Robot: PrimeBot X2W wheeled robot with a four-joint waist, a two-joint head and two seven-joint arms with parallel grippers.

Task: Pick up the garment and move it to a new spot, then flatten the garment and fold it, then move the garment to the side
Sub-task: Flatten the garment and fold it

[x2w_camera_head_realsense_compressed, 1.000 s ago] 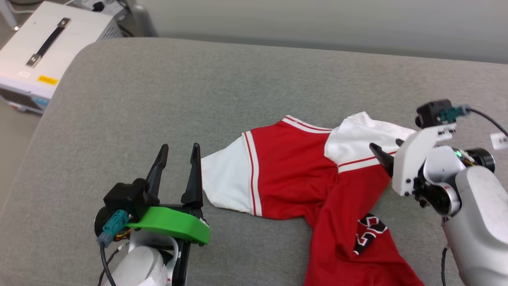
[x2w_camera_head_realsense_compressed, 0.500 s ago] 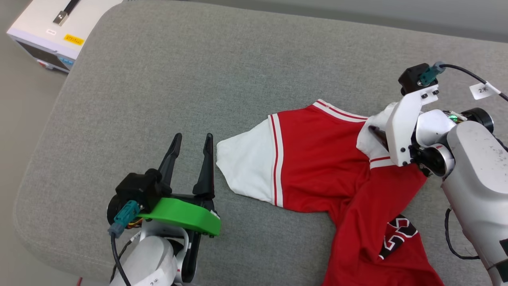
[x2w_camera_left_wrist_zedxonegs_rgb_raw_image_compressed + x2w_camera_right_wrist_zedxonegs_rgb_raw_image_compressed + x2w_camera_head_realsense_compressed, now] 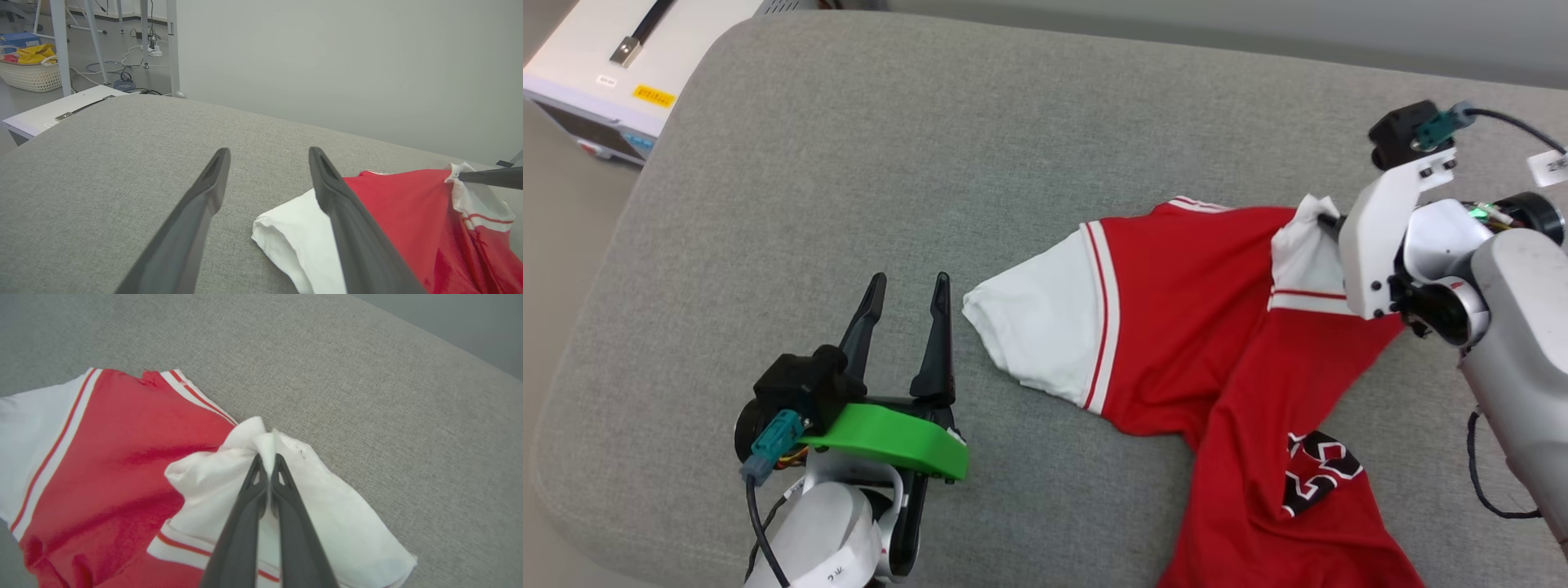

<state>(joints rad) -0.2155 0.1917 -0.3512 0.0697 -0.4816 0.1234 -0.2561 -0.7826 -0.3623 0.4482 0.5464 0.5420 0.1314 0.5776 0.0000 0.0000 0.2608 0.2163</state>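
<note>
I am pinching one sleeve of the soft red jersey T-shirt with white sleeves [image 3: 1176,327] in my right gripper [image 3: 267,457], jaws squeezed on it. The shirt is lying on the grey fabric cushion [image 3: 931,163]. My left gripper [image 3: 908,282] is holding its jaws apart, with the other sleeve just beside them. I should be lifting slowly so nothing slips.

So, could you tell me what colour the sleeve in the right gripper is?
The soft jersey sleeve is white with red-striped trim, clearest in the right wrist view.

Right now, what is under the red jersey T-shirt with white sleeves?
The grey fabric cushion shows beside the red jersey T-shirt, which lies on it. Its bunched folds cover whatever is beneath; the right gripper's fingers pinch one white sleeve up.
</note>
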